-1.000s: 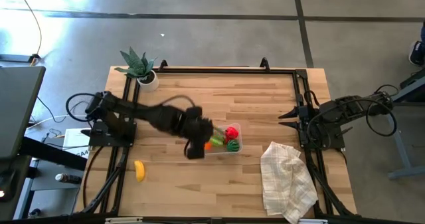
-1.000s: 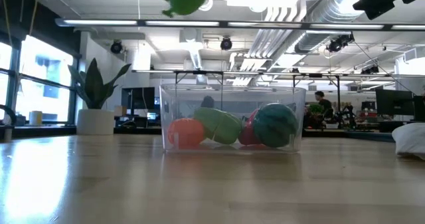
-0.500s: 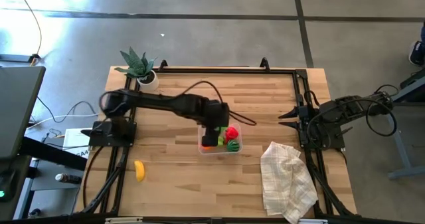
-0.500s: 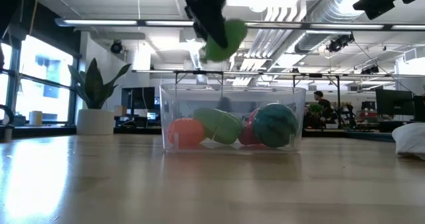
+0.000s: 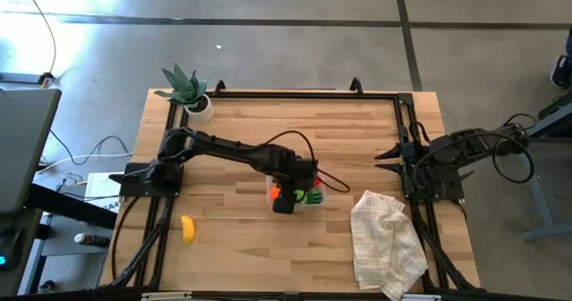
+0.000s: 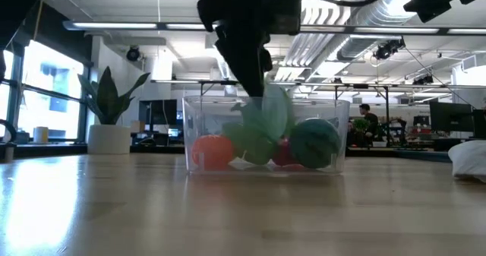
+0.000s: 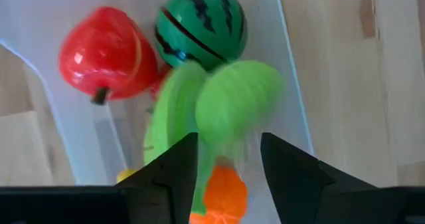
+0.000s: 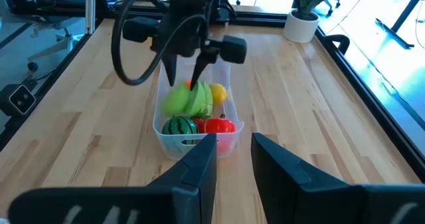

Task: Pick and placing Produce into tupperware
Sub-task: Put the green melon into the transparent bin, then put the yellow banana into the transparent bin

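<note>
Green piece (image 7: pixel 236 101) now in tupperware (image 5: pixel 319 192)

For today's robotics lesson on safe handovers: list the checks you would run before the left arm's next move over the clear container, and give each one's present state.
1. Left gripper above the tupperware: ok.
2. Green piece released from the fingers: ok, it sits blurred just ahead of the open fingertips, inside the walls.
3. Green piece settled: cannot tell.
4. Watermelon, red pepper and orange inside: ok.
5. Banana packed: not ok, it lies on the table.
6. Right gripper clear of the tupperware: ok, parked at the table's right edge.
</note>
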You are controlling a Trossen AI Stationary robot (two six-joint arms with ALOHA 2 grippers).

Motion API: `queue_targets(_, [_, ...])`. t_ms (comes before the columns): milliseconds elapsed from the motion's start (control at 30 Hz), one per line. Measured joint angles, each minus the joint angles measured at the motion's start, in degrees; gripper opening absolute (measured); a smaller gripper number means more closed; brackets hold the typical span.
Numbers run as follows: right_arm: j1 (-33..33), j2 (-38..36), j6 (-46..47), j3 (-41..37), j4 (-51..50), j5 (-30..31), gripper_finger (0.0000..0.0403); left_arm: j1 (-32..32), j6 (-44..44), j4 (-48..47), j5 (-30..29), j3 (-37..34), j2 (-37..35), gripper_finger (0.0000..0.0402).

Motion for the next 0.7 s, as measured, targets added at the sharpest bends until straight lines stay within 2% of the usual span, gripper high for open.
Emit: queue_targets(700, [0.0, 0.0, 0.0, 0.0, 0.0, 0.0, 0.0084, -0.3, 0.0, -1.0, -0.5, 0.0, -0.1, 0.0150])
